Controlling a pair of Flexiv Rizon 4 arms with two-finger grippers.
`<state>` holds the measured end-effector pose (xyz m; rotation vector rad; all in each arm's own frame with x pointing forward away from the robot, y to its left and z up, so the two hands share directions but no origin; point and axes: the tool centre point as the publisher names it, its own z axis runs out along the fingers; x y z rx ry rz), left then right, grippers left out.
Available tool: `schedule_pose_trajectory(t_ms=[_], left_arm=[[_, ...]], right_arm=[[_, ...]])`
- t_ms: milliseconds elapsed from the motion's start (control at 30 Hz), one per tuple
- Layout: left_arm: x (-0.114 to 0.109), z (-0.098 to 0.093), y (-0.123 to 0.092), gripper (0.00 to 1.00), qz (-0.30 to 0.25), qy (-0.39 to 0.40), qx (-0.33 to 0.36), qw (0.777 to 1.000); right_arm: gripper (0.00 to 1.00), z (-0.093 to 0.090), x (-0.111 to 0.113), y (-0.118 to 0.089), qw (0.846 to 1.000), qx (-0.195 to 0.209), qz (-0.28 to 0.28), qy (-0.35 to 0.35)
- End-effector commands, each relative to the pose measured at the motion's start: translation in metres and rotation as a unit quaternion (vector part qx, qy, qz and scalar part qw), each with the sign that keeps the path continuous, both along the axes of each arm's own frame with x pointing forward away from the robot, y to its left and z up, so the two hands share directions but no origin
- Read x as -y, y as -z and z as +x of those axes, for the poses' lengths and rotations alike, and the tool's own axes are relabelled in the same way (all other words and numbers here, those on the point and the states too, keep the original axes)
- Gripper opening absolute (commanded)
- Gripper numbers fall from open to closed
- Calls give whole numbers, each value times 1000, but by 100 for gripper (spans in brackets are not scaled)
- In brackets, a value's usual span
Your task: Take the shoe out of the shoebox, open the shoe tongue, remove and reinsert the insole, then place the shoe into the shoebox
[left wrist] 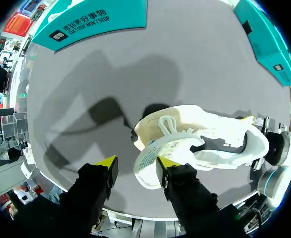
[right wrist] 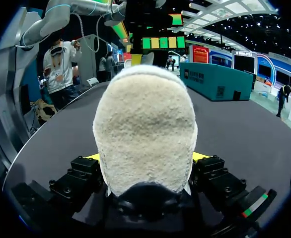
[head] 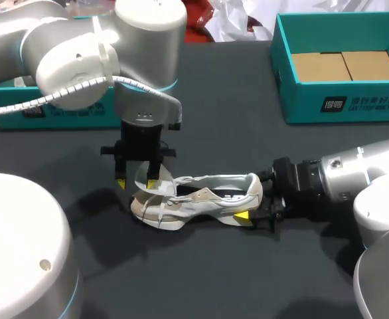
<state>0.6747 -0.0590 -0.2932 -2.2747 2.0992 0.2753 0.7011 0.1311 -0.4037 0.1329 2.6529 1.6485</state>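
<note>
The shoe (head: 201, 197) lies left to right, its heel clamped by the right gripper (right wrist: 145, 156) and its raised tongue (left wrist: 148, 156) between the left gripper's (left wrist: 137, 162) open fingers.

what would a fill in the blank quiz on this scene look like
1. The shoe lies on the ____, not in the shoebox.
2. The right gripper is shut on the shoe's ____.
3. The left gripper is at the tongue, its fingers ____.

Missing words: table; heel; open
</note>
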Motion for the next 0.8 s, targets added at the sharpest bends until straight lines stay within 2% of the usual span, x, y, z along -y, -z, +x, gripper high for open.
schedule_pose_trajectory(t_ms=[33,167,300,500,667,800], left_arm=[[-14,-5,-40,50,-65,31,5,997],[-2,-7,-64,50,-114,90,-8,989],[13,-7,-77,52,-132,130,-5,983],[44,-5,-93,49,-165,237,-22,957],[62,-9,-108,49,-171,394,-38,902],[76,-7,-120,49,-164,516,-71,838]], right_arm=[[0,-1,0,0,1000,0,-2,1],[0,-1,0,0,1000,0,-2,1],[0,-1,0,0,1000,0,-2,1],[0,-1,0,0,1000,0,-2,1],[0,-1,0,0,1000,0,-2,1],[0,-1,0,0,1000,0,-2,1]])
